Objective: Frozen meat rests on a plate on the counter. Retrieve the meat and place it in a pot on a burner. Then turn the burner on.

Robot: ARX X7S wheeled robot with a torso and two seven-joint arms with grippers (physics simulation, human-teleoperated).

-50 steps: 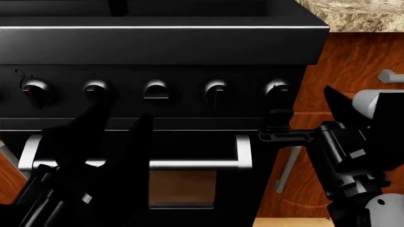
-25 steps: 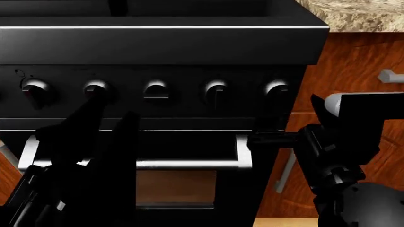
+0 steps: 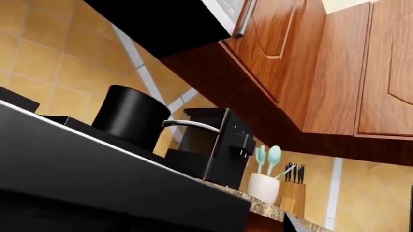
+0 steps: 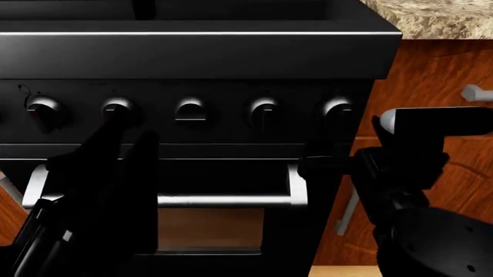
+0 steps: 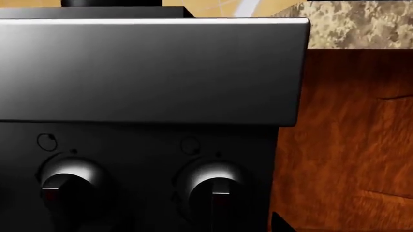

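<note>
Now right gripper reaches for a knob (image 4: 117, 109), left is open and empty; pot (image 3: 132, 118) sits on the burner (right gripper's hold unreadable).

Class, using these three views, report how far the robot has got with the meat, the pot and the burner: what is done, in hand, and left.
Done: cannot confirm. The pot stands on the stove, but its inside is hidden and no meat or plate shows.
In hand: the right gripper is raised at the rightmost knob; whether it grips is unclear.
Left: turning a burner knob; the two knobs in the right wrist view point straight down.
</note>
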